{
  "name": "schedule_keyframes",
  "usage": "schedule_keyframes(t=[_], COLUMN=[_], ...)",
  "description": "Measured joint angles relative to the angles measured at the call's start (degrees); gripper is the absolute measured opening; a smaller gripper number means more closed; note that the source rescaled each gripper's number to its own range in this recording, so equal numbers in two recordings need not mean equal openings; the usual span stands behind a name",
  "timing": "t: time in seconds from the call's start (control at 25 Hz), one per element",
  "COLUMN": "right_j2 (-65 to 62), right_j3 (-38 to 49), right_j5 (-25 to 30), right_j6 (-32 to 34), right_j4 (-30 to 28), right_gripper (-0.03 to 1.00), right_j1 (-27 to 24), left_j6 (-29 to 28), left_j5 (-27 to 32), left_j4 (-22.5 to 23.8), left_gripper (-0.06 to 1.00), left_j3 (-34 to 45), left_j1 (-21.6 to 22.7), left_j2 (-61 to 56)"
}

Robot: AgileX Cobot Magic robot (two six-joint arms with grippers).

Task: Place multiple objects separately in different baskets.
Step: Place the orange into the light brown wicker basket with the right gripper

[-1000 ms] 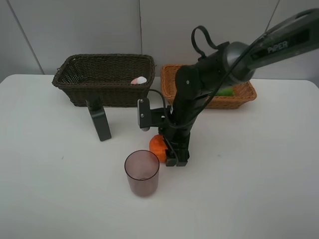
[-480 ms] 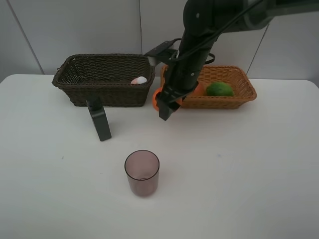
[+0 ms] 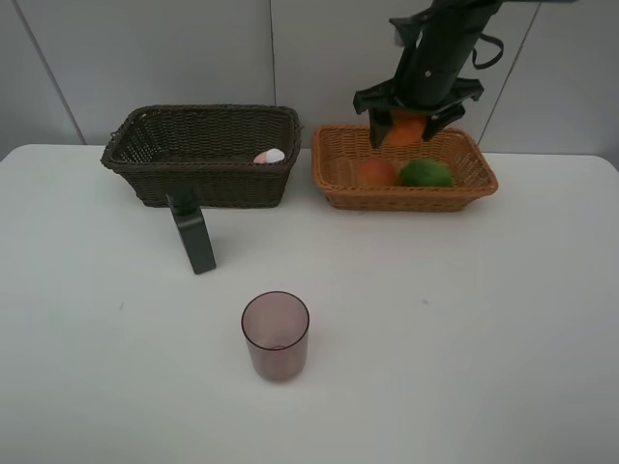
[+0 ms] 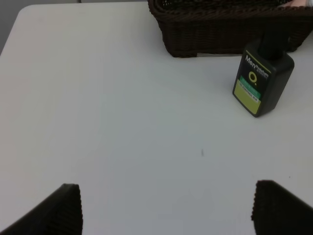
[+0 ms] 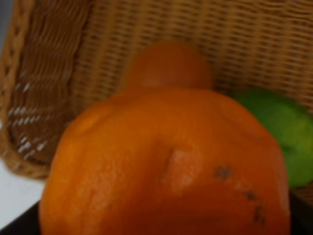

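right tool grips the round orange citrus fruit over the light-tan wicker basket at one o'clock; next, lower gently and release. left tool spread wide, empty.

A white table spreads flat beneath the left fingers, matte, with a tiny dark speck ahead of them, between the two tips. Pale grey wall panels, split by thin vertical seams, rise far beyond them.

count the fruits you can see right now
3. An orange citrus is held in the right gripper above the light tan basket; a red-orange fruit and a green fruit lie side by side inside it. More may hide behind the walls of the dark basket.
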Motion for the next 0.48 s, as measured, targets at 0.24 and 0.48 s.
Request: schedule_keyframes(t=[0.24, 0.48], right_j2=[6.1, 12.3], right_j3=[-5.9, -11.8], right_j5=[-3.4, -7.9], right_j6=[3.4, 3.7], right_j4=[0.0, 0.0], right_gripper=[0.64, 0.64], right_j1=[-0.9, -2.2], left_j6=[0.0, 0.0], left_j5=[0.0, 0.0], left_j4=[0.0, 0.0], left_gripper=[0.90, 0.90], left_j3=[0.0, 0.0], left_j1=[0.0, 0.0], left_j2=[0.0, 0.0])
